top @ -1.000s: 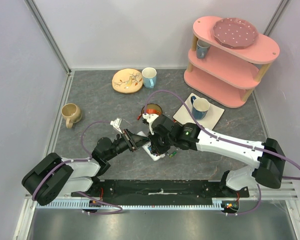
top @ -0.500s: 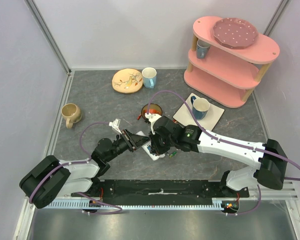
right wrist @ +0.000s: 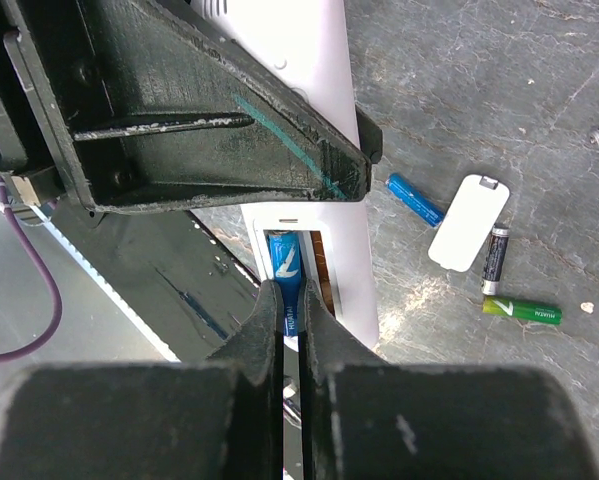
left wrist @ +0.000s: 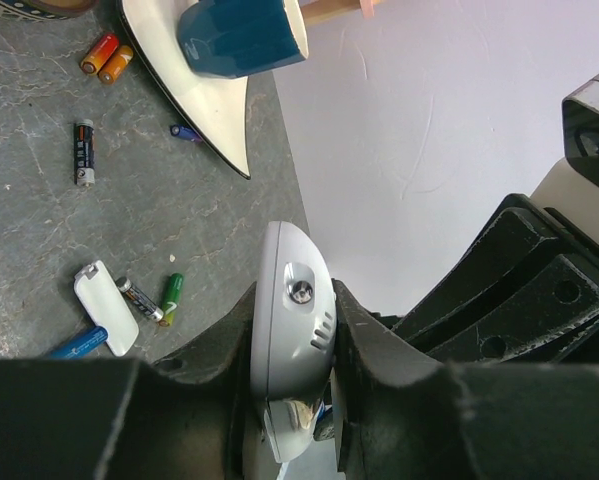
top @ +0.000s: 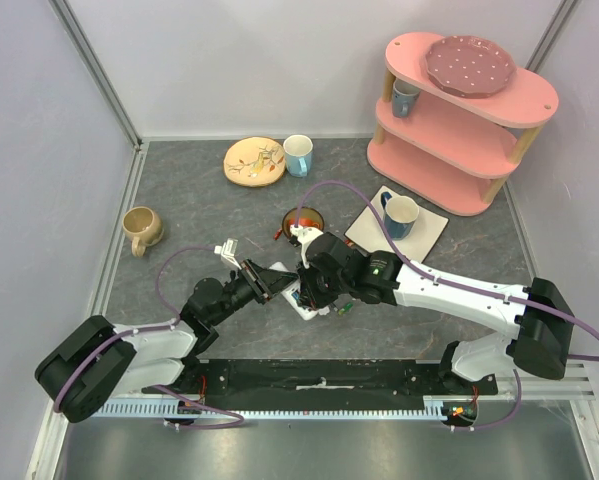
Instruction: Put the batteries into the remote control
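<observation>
Tabletop [left wrist: 129,220]; remote [left wrist: 291,330] between fingers [left wrist: 374,345] (left)

Our left gripper [left wrist: 295,318] clamps the slim white plastic remote control [left wrist: 282,262] (seen edge-on); on the grey tabletop [left wrist: 179,220] lie a small white rounded cover [left wrist: 106,308], a thin green battery [left wrist: 171,298] and a blue battery [left wrist: 79,343].

one remote control [left wrist: 291,330], one white cover [left wrist: 106,308], seven loose batteries [left wrist: 84,152] — two orange, two dark, two blue, one green, one more blue battery [right wrist: 287,280] in the remote, four mugs [top: 142,228], two round plates [top: 254,160], one square plate [top: 427,232], one bowl [top: 304,215], one pink shelf [top: 449,170]
</observation>
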Controlling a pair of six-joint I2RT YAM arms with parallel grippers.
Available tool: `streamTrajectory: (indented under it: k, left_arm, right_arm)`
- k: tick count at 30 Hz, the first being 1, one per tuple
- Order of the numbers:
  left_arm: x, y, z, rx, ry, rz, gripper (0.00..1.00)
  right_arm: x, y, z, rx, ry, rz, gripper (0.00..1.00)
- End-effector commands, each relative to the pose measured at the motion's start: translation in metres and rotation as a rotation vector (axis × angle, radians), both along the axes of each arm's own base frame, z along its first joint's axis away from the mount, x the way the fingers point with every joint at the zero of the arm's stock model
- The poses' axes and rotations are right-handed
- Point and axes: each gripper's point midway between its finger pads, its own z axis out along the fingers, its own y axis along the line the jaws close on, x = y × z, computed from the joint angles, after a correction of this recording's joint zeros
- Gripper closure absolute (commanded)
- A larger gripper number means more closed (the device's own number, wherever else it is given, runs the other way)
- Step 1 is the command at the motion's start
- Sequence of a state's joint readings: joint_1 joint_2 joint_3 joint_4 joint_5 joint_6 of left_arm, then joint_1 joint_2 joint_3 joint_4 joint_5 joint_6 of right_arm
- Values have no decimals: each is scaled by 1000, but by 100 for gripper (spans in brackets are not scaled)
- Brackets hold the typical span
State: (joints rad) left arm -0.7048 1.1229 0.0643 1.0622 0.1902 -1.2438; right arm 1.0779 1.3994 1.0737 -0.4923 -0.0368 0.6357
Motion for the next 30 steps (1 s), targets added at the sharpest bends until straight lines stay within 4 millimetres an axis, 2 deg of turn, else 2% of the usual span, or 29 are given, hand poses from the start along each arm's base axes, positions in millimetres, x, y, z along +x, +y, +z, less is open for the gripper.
streamTrajectory:
  k: [1,14,30]
  left_arm:
    - [-22,-11,66,-185,-150,-104,98]
    - [-21,-5,63,-141,-163,-68,98]
    - [-20,-4,63,-125,-172,-62,98]
  right_arm:
    - [22,30,23,150,-68,-63,95]
    - [14,23,10,82,-46,-13,85]
    - [16,19,13,43,-58,-6,75]
